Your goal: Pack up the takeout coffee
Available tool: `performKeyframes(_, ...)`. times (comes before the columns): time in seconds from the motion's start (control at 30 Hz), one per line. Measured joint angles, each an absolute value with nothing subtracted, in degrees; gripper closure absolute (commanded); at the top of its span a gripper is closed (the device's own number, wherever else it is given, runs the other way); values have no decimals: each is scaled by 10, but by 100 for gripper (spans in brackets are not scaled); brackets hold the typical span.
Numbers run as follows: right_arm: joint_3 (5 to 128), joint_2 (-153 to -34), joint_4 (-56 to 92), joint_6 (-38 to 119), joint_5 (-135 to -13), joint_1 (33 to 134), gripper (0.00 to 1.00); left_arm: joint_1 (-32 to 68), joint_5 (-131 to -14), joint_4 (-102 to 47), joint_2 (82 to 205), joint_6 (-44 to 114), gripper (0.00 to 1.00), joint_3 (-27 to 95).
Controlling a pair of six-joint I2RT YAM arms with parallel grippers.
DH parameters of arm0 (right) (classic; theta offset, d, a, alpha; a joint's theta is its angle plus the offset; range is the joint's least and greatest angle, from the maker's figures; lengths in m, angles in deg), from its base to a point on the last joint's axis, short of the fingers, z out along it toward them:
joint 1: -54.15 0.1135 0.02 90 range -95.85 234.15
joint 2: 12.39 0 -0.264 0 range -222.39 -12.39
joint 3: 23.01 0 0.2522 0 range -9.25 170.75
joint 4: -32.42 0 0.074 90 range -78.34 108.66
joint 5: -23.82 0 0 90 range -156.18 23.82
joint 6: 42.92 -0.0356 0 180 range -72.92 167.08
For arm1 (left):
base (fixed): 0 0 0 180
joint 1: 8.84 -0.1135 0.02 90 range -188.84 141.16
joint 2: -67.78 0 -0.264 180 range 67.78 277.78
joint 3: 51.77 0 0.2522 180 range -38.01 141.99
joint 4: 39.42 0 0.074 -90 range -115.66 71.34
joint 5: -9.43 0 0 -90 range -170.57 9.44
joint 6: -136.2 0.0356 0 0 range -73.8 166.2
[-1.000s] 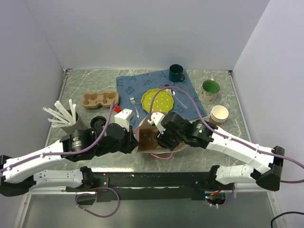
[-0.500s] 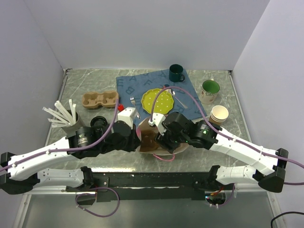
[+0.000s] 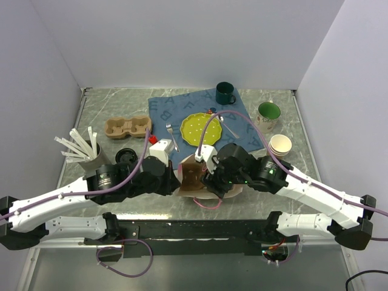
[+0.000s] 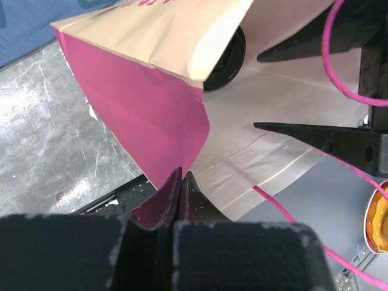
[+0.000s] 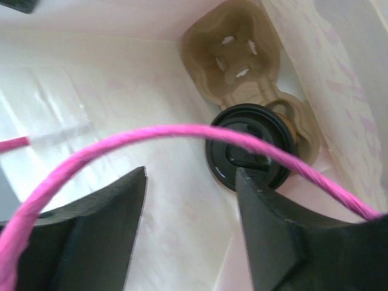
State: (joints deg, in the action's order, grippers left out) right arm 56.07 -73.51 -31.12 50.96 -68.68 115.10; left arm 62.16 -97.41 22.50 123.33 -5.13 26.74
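black-lidded takeout coffee (image 5: 250,144) deep inside paper bag (image 4: 139,103); cup body hidden.

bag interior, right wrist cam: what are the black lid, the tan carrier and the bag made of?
The lid looks like black plastic: smooth, glossy rim highlights, moulded ridges. The carrier seems moulded paper pulp: matte tan, punched slots. The bag is probably paper: matte pink outside, pale inside, sharp creases.
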Motion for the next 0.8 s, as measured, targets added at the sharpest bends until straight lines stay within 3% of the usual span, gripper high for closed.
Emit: performKeyframes(0.8,603,-765,-341,482,-688,1147,40,511,-907,238,1279,-21,83,317)
